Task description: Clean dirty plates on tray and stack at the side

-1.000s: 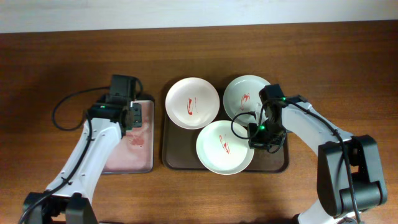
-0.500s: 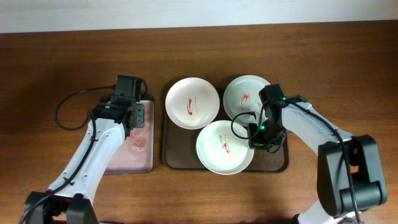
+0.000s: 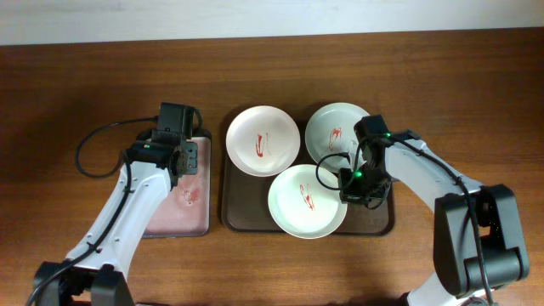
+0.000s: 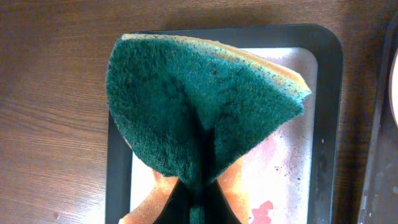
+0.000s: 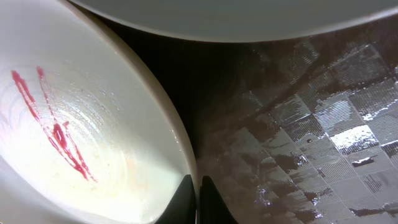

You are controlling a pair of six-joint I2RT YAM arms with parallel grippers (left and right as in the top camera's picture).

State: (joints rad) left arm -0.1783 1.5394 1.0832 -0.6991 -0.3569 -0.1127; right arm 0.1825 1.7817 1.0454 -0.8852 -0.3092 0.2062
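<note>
Overhead, the tray is carrying the far-left plate at 11 o'clock, the far-right plate at 1 o'clock and the nearest plate at 6 o'clock, each one showing red smears at its centre. That view is hiding both grips. The right wrist camera is showing the right gripper pinching the rim of the nearest plate at its 3 o'clock edge, the fingers closed on it above the tray's glossy floor. The left wrist camera is showing the left gripper clamping a green sponge, which is folding around the fingers. It is hanging over the small black tray, at 9 o'clock from the brown one, whose pale pink floor is holding a red blot.
</note>
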